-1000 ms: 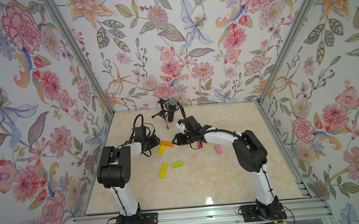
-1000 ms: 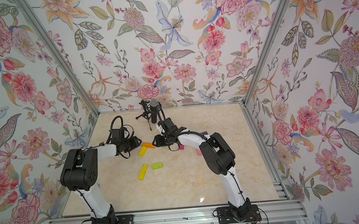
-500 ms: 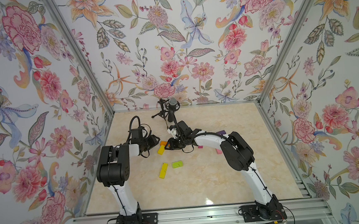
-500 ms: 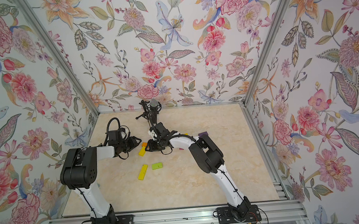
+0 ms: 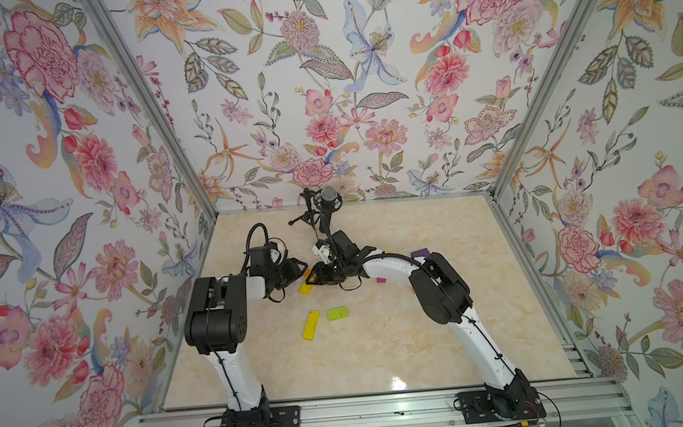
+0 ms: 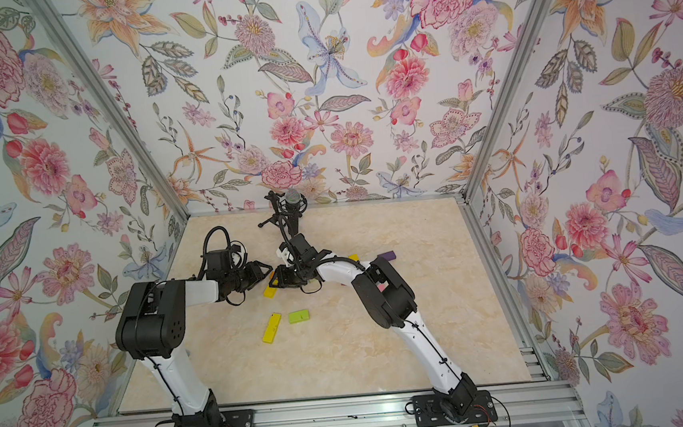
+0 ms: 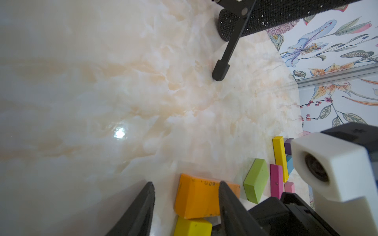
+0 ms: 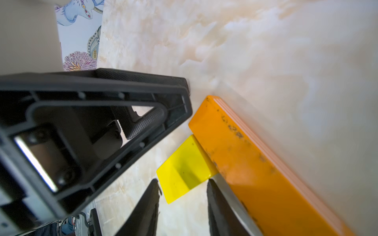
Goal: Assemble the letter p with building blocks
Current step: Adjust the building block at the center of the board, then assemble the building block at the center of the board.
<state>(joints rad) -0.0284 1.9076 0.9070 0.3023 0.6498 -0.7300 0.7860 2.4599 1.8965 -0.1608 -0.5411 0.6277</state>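
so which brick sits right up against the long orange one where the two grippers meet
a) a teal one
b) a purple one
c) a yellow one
c: in the right wrist view a yellow brick lies with one edge against the long side of the orange brick, and no purple or teal brick touches the orange one.

We see a desk [image 5: 384, 353] of cream marble veined in peach, and walls [image 5: 321, 78] papered white with pink, orange and blue flowers. The blocks are plain and bright: a scuffed orange block [image 7: 196, 196], a yellow block [image 8: 184, 169], a lime green block [image 5: 337, 313], a magenta block [image 7: 276, 179] and a purple block [image 5: 421, 253]. The microphone [image 5: 329, 196] is black; the arms [image 5: 235, 373] are white with black joints.
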